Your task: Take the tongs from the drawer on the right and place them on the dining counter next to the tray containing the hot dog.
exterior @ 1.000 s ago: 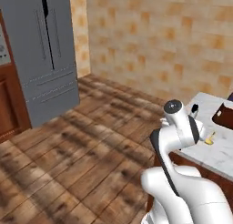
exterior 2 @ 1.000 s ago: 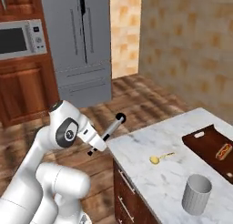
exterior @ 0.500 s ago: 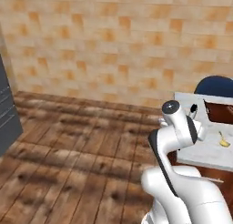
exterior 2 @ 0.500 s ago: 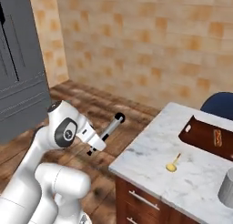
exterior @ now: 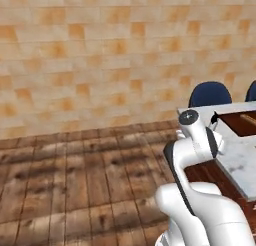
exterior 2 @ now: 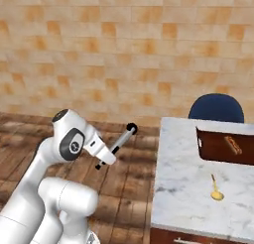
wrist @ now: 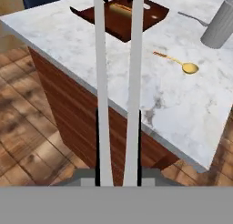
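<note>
My gripper [wrist: 118,141] is shut on the tongs [wrist: 102,82], whose two long pale arms run up the hand view to dark tips. From the right base view the tongs [exterior 2: 119,144] slant up from the gripper [exterior 2: 102,162] over the wooden floor, left of the dining counter [exterior 2: 183,188]. On the marbled counter [wrist: 82,45] lies the dark brown tray [wrist: 148,13] holding the hot dog [wrist: 119,8]; the tray [exterior 2: 218,149] and hot dog [exterior 2: 232,145] sit near the counter's far end. The tongs' dark tip [exterior: 215,119] shows beside the counter [exterior: 237,160]. The drawer is barely in view.
A golden spoon [wrist: 182,63] lies on the counter short of the tray, and a grey ribbed cup [wrist: 219,23] stands to its right. A blue chair [exterior 2: 216,108] stands behind the counter's far end. A brick wall [exterior 2: 99,49] closes the back; wooden floor [exterior: 75,180] lies left.
The whole picture has shifted: the base has turned, the fridge has passed out of view and the counter now lies to the right. The arm keeps the same hold on the tongs.
</note>
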